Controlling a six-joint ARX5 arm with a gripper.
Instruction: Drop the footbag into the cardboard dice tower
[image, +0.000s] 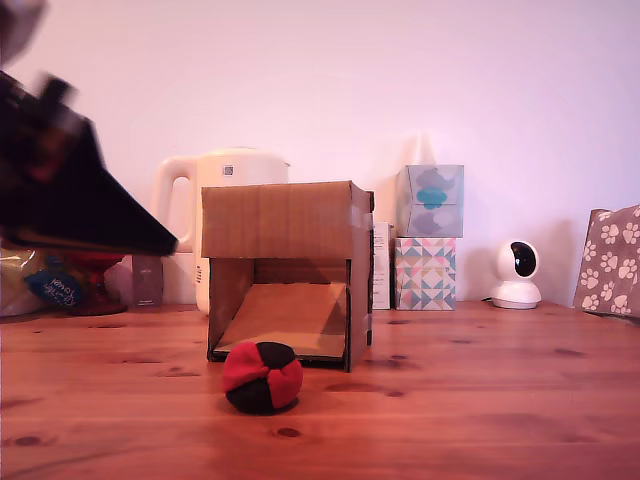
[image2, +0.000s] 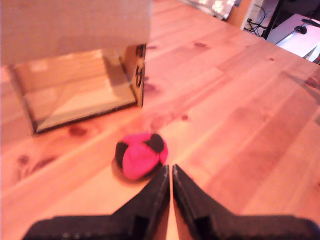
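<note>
Your gripper (image2: 171, 172) is closed on nothing: in the wrist view the two black fingers (image2: 150, 197) meet with only a hairline slit between them. It's held above the wooden tabletop (image: 520, 400), tips well above the footbag (image2: 141, 155) and not touching it. In the exterior view the arm shows only as a blurred dark wedge (image: 70, 190) at the exterior view's left, well above the table, so you can't judge its height from there.

The footbag (image: 262, 377) sits on the tabletop, red and black panels, resting free. It's just in front of the cardboard dice tower (image: 288, 270), close to the lower lip of the front opening, apart from it by a small strip of bare wood. From the exterior view it lies toward the near edge of the tabletop, roughly mid-width.

The tower stands upright, further back from the near edge. Its front opening faces the exterior camera, and you can see the sloped cardboard ramp (image: 290, 318) inside, running down to the front. The wrist view shows the same opening and ramp (image2: 75, 97) beyond the ball.

Along the back edge of the tabletop: a white kettle (image: 225, 190) behind the tower, two stacked patterned tissue boxes (image: 428, 237) to the exterior view's right of it, then a small white camera (image: 516, 274), then a paw-print bag (image: 610, 262) at the right edge. Blurry packaged clutter (image: 60, 285) sits at the back left under the arm; you can't make out what it is.
</note>
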